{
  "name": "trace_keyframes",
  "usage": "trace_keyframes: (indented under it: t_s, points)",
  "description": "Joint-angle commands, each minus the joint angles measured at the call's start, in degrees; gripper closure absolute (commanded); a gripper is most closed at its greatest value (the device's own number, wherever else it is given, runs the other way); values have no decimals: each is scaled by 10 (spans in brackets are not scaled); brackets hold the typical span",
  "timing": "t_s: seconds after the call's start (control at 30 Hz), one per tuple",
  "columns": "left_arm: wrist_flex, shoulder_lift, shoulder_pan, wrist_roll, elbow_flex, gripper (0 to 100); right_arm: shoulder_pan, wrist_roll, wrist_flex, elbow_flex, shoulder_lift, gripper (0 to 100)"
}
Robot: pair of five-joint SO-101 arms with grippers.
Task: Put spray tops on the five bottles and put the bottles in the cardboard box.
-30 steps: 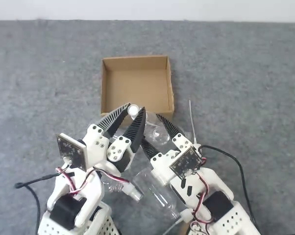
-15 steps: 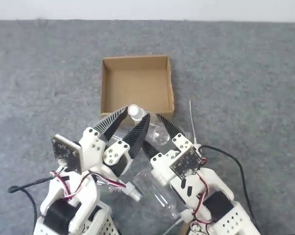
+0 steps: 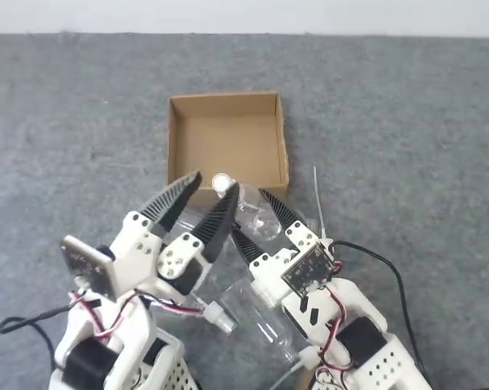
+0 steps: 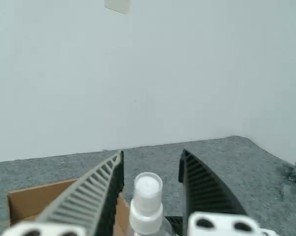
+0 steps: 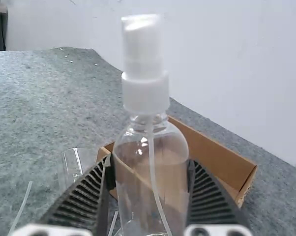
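Clear bottle (image 5: 149, 142), spray top (image 4: 147, 189) fitted, pinched upright by right gripper (image 3: 255, 218) at 6 o'clock of cardboard box (image 3: 228, 101). Spread left gripper (image 4: 151, 155) flanks the top. Risk: a jaw clips it, tilting bottle.

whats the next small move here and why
Probably draw the left gripper back, away from the clear plastic bottle: its white spray top looks seated, the right gripper clamps the bottle, and the open left gripper flanks the top without touching.
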Motion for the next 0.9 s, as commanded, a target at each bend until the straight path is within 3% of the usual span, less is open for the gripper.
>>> trace_keyframes:
  t_s: [0.0, 0.2, 0.43, 0.73, 0.87]
  points:
    - [-1, -2, -58, 4, -32, 829, 24, -3, -11, 4, -12, 929]
    - [-1, -2, -141, 7, -50, 831, 42, -3, -14, 2, -12, 929]
    - [-4, -2, -189, 71, -36, 830, 39, -8, -16, -29, -12, 929]
    - [-162, -2, -184, 73, 90, 830, 39, -41, -13, -51, -12, 929]
    - [-183, 0, -183, 73, 108, 830, 38, -42, -16, -52, -12, 929]
